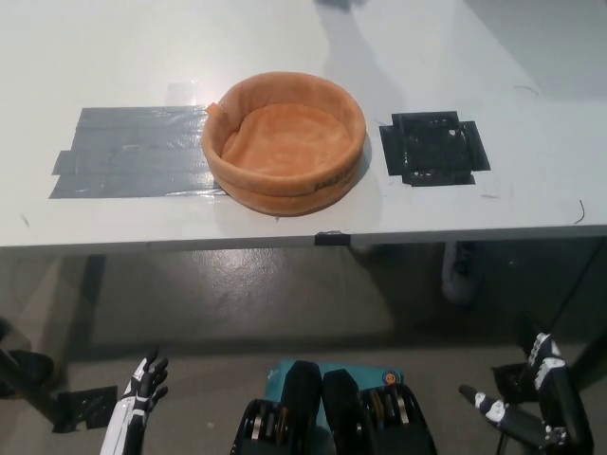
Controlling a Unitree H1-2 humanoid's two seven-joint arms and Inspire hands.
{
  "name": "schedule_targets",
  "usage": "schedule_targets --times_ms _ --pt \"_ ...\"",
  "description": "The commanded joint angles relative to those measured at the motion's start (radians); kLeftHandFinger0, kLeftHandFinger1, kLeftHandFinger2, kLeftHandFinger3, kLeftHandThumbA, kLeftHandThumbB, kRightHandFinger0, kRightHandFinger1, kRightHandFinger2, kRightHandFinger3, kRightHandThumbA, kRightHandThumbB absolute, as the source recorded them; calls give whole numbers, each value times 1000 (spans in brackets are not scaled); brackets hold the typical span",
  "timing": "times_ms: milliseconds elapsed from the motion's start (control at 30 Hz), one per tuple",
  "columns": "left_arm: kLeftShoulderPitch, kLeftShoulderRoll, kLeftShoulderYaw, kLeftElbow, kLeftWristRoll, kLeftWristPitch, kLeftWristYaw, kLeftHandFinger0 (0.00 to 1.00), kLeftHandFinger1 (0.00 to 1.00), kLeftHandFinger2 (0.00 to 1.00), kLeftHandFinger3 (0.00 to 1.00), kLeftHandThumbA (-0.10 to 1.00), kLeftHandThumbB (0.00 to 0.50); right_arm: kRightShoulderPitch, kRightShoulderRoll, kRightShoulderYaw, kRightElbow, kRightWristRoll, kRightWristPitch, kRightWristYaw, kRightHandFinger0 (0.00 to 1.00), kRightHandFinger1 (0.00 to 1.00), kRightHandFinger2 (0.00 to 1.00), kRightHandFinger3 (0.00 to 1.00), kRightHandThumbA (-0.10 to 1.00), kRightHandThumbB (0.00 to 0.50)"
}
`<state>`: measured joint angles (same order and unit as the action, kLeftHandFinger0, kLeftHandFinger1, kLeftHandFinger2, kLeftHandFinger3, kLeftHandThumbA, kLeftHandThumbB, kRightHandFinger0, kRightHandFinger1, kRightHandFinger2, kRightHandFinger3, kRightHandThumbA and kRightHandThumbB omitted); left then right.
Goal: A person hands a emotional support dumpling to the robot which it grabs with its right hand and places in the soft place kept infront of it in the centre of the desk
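Surface [114, 57]: smooth, pale, with a slight satin sheen. Soft place [284, 142]: orange plush cloth, matt and napped, with a padded rim and a seam line along the outer wall. Grey tape patch [133, 152]: laid in strips, semi-glossy, wrinkled in places. Black tape patch [434, 148]: glossy, creased, catching small highlights. Floor [285, 294] below: hard, dull grey, with a faint shine.

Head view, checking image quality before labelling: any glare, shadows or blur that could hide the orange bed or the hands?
Head view: the white desk is evenly lit; a soft shadow falls from the top edge toward the orange bed, which stays sharp; the grey tape patch shows mild sheen; the left hand and right hand sit low over dim floor, open, slightly soft.
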<state>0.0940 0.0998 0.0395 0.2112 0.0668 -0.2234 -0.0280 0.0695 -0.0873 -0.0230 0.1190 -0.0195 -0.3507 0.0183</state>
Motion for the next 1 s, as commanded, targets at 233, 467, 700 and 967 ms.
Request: schedule_targets --times_ms 233,467,700,967 --pt "-2 11 6 -1 5 -43 16 1000 1000 1000 1000 1000 214 -28 25 -24 -322 153 7 2 1000 1000 1000 1000 1000 351" --pt "-3 14 9 -14 9 -23 15 1000 1000 1000 1000 1000 228 -139 31 -31 -491 459 241 -14 1000 1000 1000 1000 1000 411" --pt "-7 17 8 -11 14 -24 15 1000 1000 1000 1000 1000 232 -278 48 -81 -477 614 374 -84 1000 1000 1000 1000 1000 395" --pt "-18 17 11 -8 12 -17 14 1000 1000 1000 1000 1000 234 -466 -9 -53 -354 340 360 -48 1000 1000 1000 1000 1000 271"
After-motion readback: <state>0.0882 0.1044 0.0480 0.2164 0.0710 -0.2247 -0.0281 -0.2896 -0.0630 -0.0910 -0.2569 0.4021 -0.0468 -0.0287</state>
